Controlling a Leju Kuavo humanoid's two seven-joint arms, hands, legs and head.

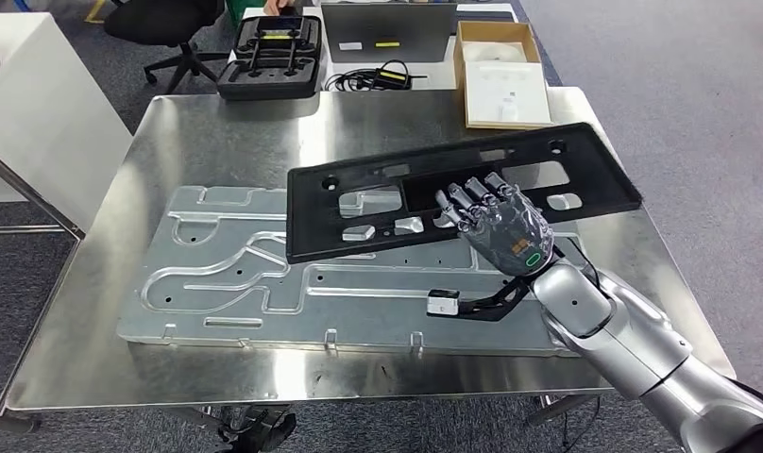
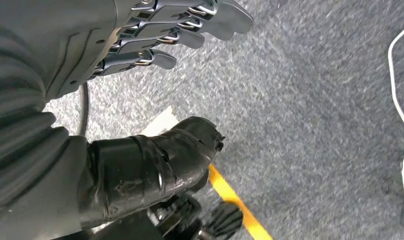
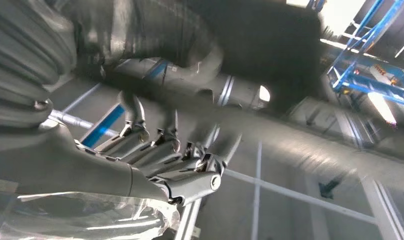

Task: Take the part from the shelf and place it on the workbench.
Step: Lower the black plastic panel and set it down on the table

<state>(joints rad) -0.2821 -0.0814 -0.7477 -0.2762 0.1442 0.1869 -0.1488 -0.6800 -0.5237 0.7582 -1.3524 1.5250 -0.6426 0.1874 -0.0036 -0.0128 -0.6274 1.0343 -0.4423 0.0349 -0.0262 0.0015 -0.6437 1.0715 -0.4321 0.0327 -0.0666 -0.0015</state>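
grey carpet surrounds a steel desk (image 1: 123, 189) bearing a flat embossed aluminium plate (image 1: 217, 283). right hand (image 1: 496, 225) holds the long black part (image 1: 359, 203) above desk and plate, part tilted, far end higher; fingers (image 1: 472, 203) lie across its face. left hand (image 2: 155, 35) hangs over the carpet, fingers loosely spread, holding nothing. black case (image 1: 269, 57), cardboard box (image 1: 500, 71) lie beyond.

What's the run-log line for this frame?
stage: carry over workbench | right hand: holds black panel above silver stamped plate | left hand: hangs over floor, holding nothing | placed: not yet
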